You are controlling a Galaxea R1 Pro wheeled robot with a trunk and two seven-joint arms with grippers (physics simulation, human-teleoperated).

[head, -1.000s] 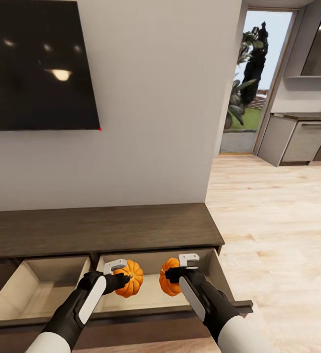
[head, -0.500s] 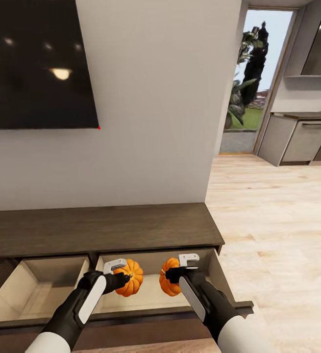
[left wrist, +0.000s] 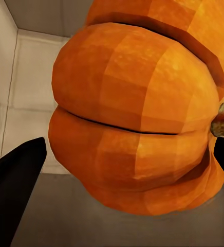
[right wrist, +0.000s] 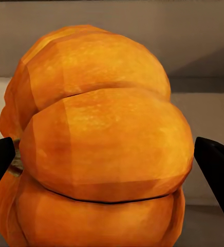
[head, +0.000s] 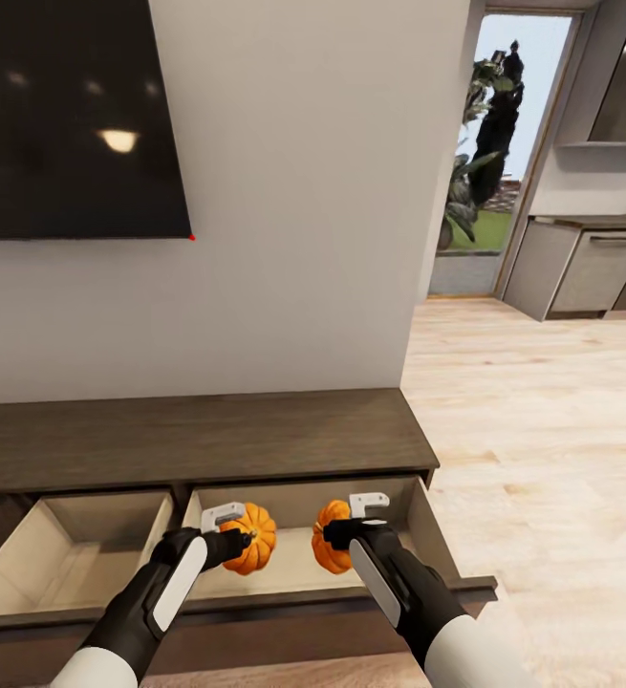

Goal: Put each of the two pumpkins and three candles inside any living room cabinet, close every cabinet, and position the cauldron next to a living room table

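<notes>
Left tool (head: 240, 537) clamped on left pumpkin (head: 255, 538), right tool (head: 341, 535) clamped on right pumpkin (head: 329, 549); both held over open right-end drawer (head: 427, 535) of cabinet (head: 198, 440). No readable writing.

Bright, even light | ceiling-lamp glare on TV (head: 74, 119); renders sharp; shadows soft

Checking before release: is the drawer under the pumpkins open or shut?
Open. The drawer is pulled out from the cabinet, its pale interior showing beneath both held pumpkins.
</notes>
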